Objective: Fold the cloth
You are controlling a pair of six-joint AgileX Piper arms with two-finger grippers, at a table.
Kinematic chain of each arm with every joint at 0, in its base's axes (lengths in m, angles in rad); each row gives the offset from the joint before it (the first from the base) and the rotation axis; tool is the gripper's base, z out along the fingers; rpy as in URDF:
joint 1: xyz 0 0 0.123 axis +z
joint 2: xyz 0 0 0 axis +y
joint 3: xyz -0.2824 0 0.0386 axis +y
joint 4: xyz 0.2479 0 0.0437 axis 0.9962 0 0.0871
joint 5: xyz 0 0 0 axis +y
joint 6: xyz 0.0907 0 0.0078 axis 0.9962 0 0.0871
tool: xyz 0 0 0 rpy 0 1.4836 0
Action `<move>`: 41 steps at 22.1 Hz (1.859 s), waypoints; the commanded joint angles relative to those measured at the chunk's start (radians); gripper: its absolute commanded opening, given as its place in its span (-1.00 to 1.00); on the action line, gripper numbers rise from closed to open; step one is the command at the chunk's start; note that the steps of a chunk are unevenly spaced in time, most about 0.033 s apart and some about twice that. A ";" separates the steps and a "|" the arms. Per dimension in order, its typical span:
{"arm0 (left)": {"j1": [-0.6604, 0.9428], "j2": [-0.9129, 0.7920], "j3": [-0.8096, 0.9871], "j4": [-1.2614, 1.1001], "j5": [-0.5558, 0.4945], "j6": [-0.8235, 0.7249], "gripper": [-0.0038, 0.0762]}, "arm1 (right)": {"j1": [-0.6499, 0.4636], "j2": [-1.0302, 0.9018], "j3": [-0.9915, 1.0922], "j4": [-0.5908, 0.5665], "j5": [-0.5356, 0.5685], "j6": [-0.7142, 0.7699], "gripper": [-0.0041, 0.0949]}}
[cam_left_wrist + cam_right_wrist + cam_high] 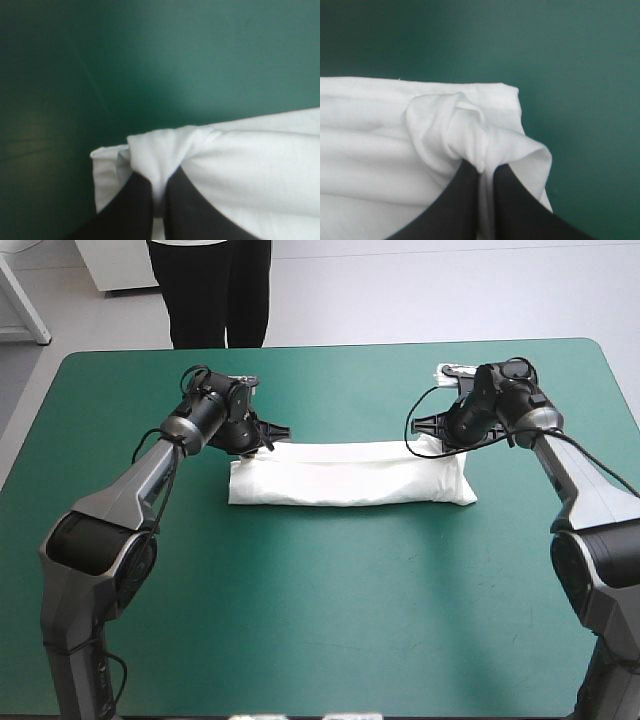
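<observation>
Left gripper (159, 181) is pinched nearly closed on a bunched-up bit of the T-shirt (350, 476), at the far corner of its left end. Right gripper (485, 172) has the same kind of pinch at the right end, fabric puckered between its black fingers. The shirt's a long folded white bundle lying crosswise on the table (320, 620), nearer the far edge than the near one, well clear of both side edges.
</observation>
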 commanded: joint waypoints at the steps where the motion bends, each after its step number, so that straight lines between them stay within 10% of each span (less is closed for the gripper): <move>1: 0.004 0.031 -0.109 0.017 0.004 -0.004 -0.93 | -0.009 0.034 -0.083 0.002 -0.025 -0.007 -0.95; 7: 0.004 0.092 -0.142 0.022 0.011 0.005 -0.93 | -0.009 0.094 -0.110 0.025 -0.029 -0.032 -0.93; 9: 0.004 0.094 -0.143 0.022 0.011 0.014 -0.85 | -0.009 0.096 -0.112 0.029 0.000 -0.063 -0.54; 13: 0.004 0.094 -0.216 -0.031 0.081 0.137 -0.02 | -0.009 0.090 -0.148 0.044 0.063 -0.070 0.45; 17: 0.004 0.092 -0.317 -0.004 0.156 0.137 0.35 | -0.009 0.050 -0.184 0.038 0.076 -0.070 0.43; 22: 0.002 0.077 -0.425 -0.006 0.190 0.140 0.10 | -0.009 -0.018 -0.196 0.014 0.098 -0.070 0.27; 26: 0.000 0.062 -0.460 -0.076 0.196 0.207 -0.91 | -0.009 -0.050 -0.196 0.015 0.135 -0.058 0.20; 41: -0.235 0.182 -0.469 -0.230 0.169 0.273 -0.93 | -0.178 -0.114 -0.196 0.148 0.182 -0.063 0.19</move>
